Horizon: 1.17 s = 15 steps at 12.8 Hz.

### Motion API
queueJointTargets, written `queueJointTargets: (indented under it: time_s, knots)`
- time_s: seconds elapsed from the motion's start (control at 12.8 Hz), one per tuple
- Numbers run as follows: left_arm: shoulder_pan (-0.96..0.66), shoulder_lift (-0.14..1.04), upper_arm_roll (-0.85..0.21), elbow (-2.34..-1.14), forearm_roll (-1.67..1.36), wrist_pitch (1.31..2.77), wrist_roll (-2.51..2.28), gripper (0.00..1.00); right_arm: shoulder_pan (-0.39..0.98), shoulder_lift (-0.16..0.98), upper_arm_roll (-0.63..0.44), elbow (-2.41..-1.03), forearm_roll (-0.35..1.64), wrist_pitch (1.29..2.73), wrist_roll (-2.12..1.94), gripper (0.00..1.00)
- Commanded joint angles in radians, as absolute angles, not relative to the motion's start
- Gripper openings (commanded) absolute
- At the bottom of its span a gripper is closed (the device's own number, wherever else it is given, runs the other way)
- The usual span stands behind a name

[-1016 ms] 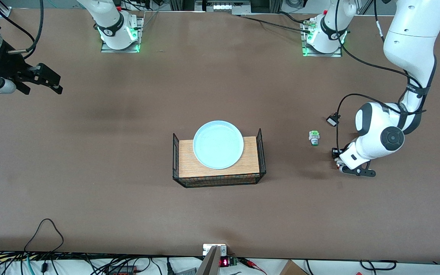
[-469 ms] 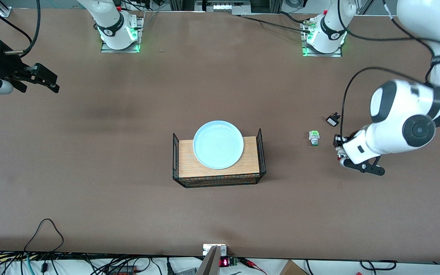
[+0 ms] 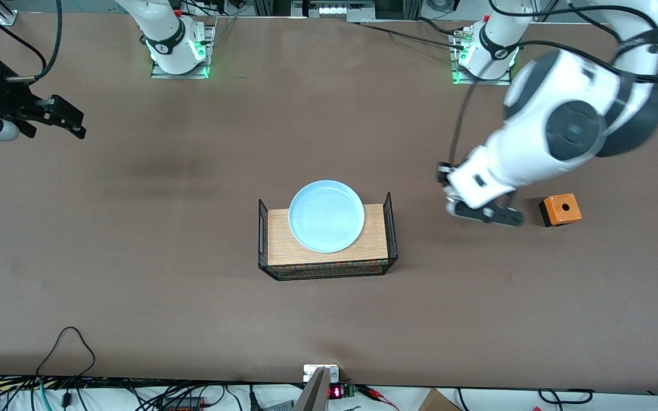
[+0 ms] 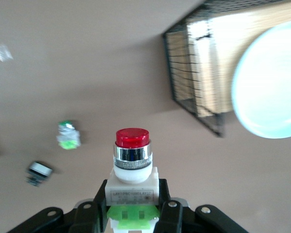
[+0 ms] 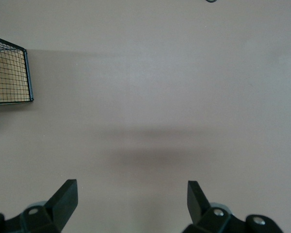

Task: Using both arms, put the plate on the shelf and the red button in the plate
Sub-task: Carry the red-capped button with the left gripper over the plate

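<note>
1. I see the left gripper (image 4: 133,216) pinching the red button (image 4: 132,170) by its white body, cap pointing out past the fingertips, up in the air over the table (image 3: 135,274).
2. The plate (image 3: 326,216) lies on the basket (image 3: 389,228), well apart from those jaws.
3. My right gripper (image 5: 131,201) waits, jaws spread wide, holding nothing.

A brown table (image 3: 135,274) is filling the scene under even light. Black cables (image 3: 66,394) are lying along its near edge (beside a small red display (image 3: 334,392)).
</note>
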<state>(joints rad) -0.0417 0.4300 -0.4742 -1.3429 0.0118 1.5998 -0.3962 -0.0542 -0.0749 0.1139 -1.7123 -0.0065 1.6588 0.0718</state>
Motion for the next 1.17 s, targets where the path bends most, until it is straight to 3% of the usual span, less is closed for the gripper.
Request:
queueJointTargets:
  time_s: [0.0,0.16,0.31,0.62,1.09]
  knots:
    - [-0.162,0.530,-0.488,-1.180,0.002,1.580,-0.581,0.11,-0.060,-0.086,0.121,-1.710,-0.009,1.647,0.069,1.00]
    - [-0.256,0.592,-0.485,-1.094,0.005,1.626,-0.693,0.11,-0.060,-0.097,0.121,-1.706,-0.008,1.647,0.069,1.00]
    - [-0.325,0.632,-0.463,-1.094,0.014,1.710,-0.751,0.11,-0.060,-0.097,0.121,-1.706,-0.008,1.649,0.069,1.00]
    - [-0.477,0.716,-0.296,-1.092,0.021,1.874,-0.764,0.11,-0.061,-0.095,0.121,-1.715,-0.008,1.658,0.069,1.00]
    - [-0.503,0.821,-0.252,-1.097,0.029,2.002,-0.753,0.14,-0.061,-0.095,0.121,-1.717,-0.009,1.654,0.069,1.00]
